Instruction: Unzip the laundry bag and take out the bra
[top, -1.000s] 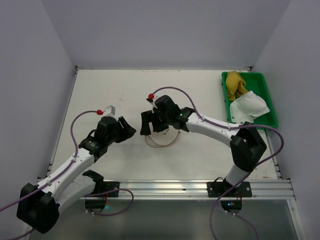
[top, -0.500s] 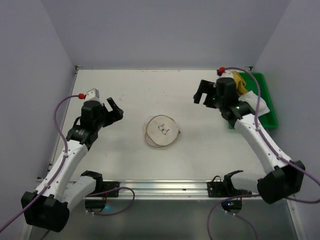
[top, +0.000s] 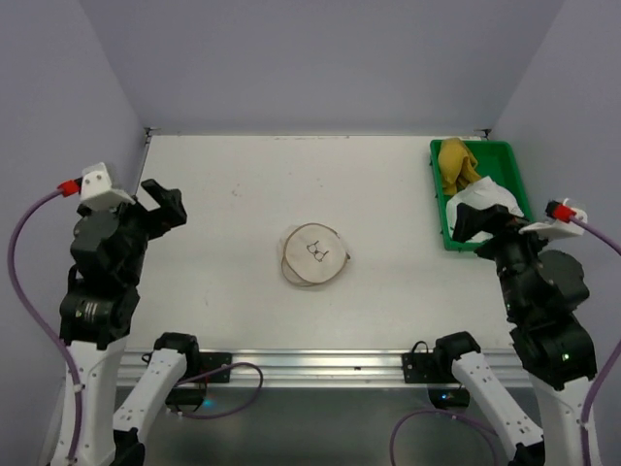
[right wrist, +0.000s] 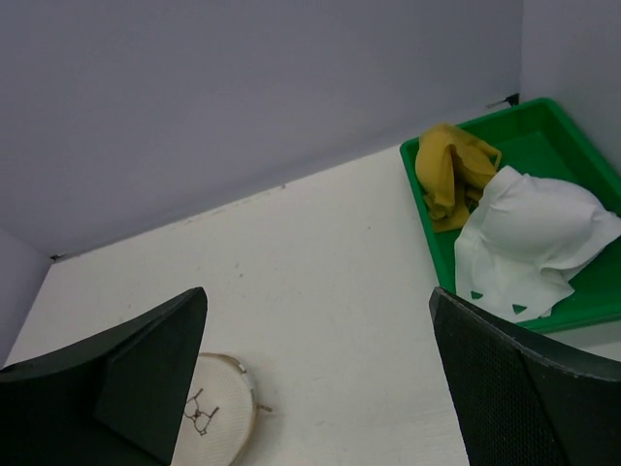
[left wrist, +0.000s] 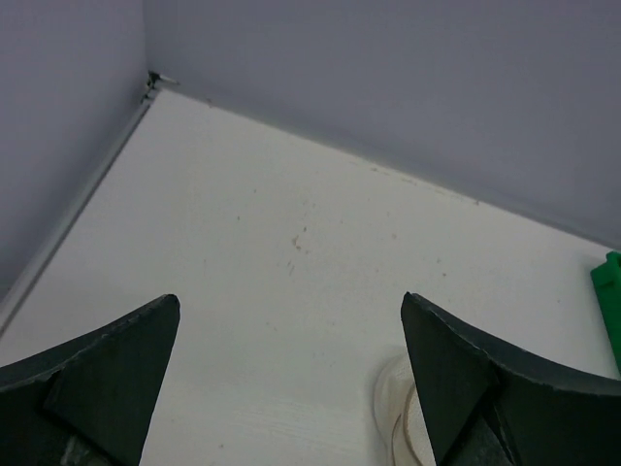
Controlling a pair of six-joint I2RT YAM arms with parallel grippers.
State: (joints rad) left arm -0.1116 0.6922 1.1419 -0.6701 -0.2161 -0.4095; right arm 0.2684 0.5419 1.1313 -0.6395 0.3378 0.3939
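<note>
The laundry bag (top: 313, 255), a cream round mesh pouch with a dark bra symbol, lies flat at the table's middle. It also shows in the right wrist view (right wrist: 218, 408), and its edge shows in the left wrist view (left wrist: 393, 417). The mustard-yellow bra (top: 456, 165) lies crumpled in the far end of the green tray (top: 514, 175), also in the right wrist view (right wrist: 448, 170). My left gripper (top: 155, 209) is open and empty, raised at the left side (left wrist: 291, 320). My right gripper (top: 482, 225) is open and empty, raised near the tray's near end (right wrist: 318, 311).
A white folded garment (top: 482, 206) fills the near half of the green tray, also in the right wrist view (right wrist: 529, 243). Walls close the table at the back and both sides. A metal rail (top: 320, 364) runs along the near edge.
Both arms have drawn back from the bag at the middle to the table's sides and risen. The right arm passed by the tray. The bag lies uncovered and has not moved.
</note>
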